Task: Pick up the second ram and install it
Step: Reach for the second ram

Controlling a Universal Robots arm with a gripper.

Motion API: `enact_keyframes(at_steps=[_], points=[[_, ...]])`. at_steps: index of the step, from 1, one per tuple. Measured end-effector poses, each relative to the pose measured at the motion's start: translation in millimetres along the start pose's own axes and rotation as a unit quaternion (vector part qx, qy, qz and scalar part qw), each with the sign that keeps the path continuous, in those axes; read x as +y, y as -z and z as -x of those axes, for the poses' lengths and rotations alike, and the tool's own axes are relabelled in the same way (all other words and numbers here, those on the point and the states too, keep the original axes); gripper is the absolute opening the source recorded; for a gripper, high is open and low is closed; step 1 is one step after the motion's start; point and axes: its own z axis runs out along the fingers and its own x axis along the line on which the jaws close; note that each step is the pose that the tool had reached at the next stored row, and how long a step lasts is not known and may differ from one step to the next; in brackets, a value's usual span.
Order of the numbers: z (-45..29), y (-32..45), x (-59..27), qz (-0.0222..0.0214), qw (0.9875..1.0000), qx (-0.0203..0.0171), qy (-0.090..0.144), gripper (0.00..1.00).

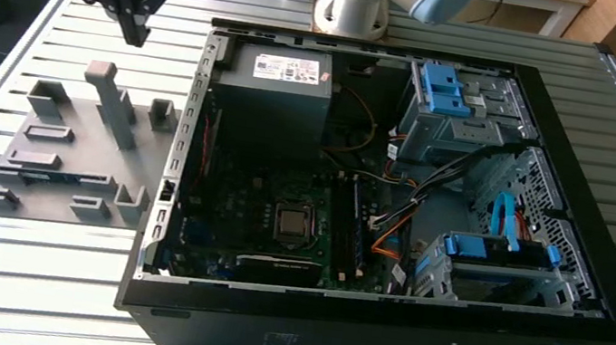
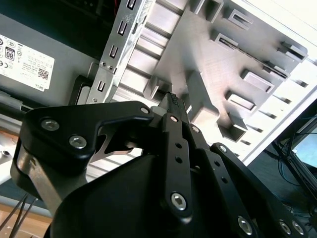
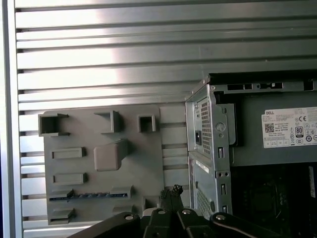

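The second ram is a thin dark green-blue stick standing on its edge between two low blocks near the front of the grey holder plate. In the first wrist view the ram runs along the plate's lower part. My gripper hangs high over the table beyond the plate's far end, well away from the ram. Its black fingers meet at the tips with nothing between them, as both wrist views show.
The open black computer case lies to the exterior view's right of the plate, showing the power supply, motherboard and blue drive cages. A tall upright grey block and several lower blocks stand on the plate.
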Motion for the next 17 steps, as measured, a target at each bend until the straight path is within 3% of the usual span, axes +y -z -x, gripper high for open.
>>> enact_keyframes(at_steps=[13,17], points=[[-11.7,0.9,-13.9,-0.0001,1.0,0.0001,0.0,0.11],[-21.7,1.0,-15.3,0.0,1.0,0.0,0.0,0.11]])
